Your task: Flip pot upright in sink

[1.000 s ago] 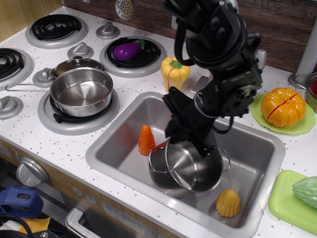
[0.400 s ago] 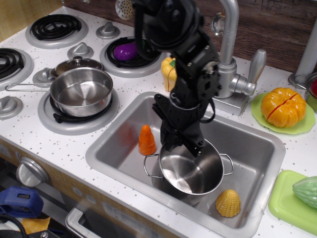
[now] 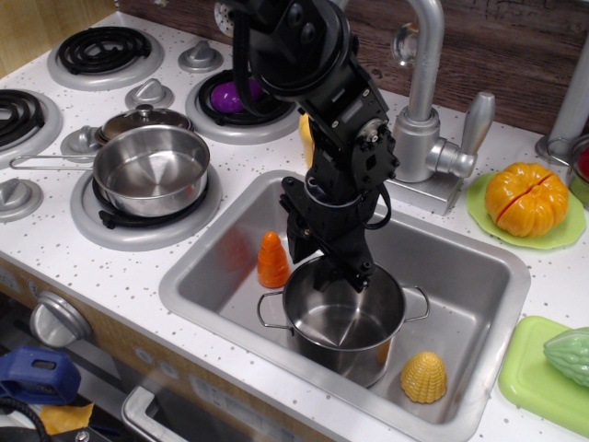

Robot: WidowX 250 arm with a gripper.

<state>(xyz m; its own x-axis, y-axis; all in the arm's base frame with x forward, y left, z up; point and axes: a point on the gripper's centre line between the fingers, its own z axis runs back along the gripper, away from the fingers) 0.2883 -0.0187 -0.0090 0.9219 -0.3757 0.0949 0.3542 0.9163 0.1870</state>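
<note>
The shiny steel pot (image 3: 342,322) stands upright in the grey sink (image 3: 460,267), mouth up, with its two wire loop handles out to the left and right. My black gripper (image 3: 333,272) reaches down from above and sits at the pot's far rim. Its fingers are opening at the rim, but the arm hides the tips.
An orange toy carrot (image 3: 272,260) stands in the sink left of the pot and a yellow corn piece (image 3: 423,377) lies at its front right. A saucepan (image 3: 147,170) is on the stove. The tap (image 3: 423,83), a pumpkin (image 3: 526,199) and a yellow pepper are behind the sink.
The pot has swung from lying tilted on its side to standing upright, shifting slightly left. My arm has swung left and lowered with it.
</note>
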